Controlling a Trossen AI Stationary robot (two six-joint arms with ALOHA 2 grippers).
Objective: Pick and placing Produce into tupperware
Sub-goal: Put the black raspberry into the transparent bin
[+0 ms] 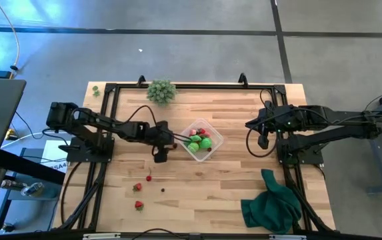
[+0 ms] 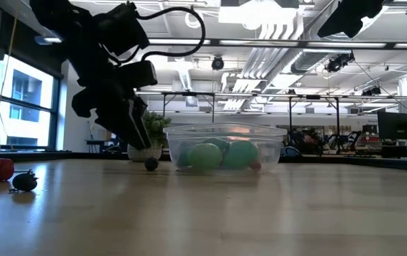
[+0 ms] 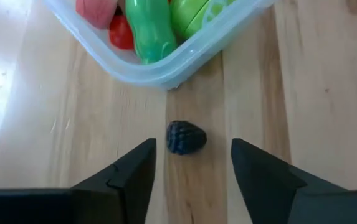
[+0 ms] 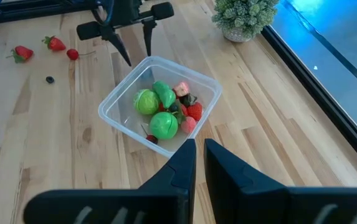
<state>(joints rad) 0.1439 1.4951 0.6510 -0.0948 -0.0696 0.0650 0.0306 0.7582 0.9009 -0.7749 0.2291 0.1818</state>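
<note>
Pale wooden planks make up the worktop (image 1: 231, 193), edged by a black metal frame; a white label with some writing can be seen at the left of the high view. At the lower right of the high view lies a crumpled dark green cloth (image 1: 272, 203). At lower left, three small red toy berries (image 1: 138, 188) and a tiny dark piece sit scattered on the wood. Mid-frame, the left claw (image 1: 161, 152) hangs just left of the small clear plastic squarish container (image 1: 216, 141); its two dark fingers stand spread wide, holding nothing, with a small dark bumpy toy berry (image 3: 185, 137) lying on the wood between their tips, close to the container's corner. Inside the container rest bright green round and oblong toy pieces (image 4: 156, 112) among several red ones. The right claw (image 1: 264, 141) waits right of the container, above the worktop, its fingers nearly together and empty. Farther up, a pale green bushy clump (image 1: 161, 91) stands by the frame's top rail. Grey floor surrounds the worktop; the low view shows a large open room with ceiling lights, pipes and windows.
</note>
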